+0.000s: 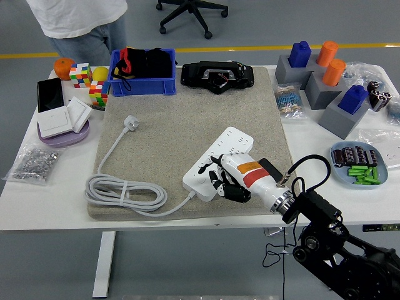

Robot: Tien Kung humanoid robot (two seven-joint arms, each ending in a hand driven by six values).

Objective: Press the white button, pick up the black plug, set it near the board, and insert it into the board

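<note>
My right hand (pixel 226 178) lies on the near end of the board (pixel 218 162), which sits on the mat (pixel 187 112). The coiled cable (pixel 125 190) lies to its left, the bin (pixel 142 74) far behind.

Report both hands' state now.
Left hand: not in view.
Right hand: fingers curled over the power strip, gripping nothing.

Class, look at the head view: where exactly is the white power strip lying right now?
The white power strip lies diagonally on the beige mat, right of centre, with the right hand over its near end.
</note>
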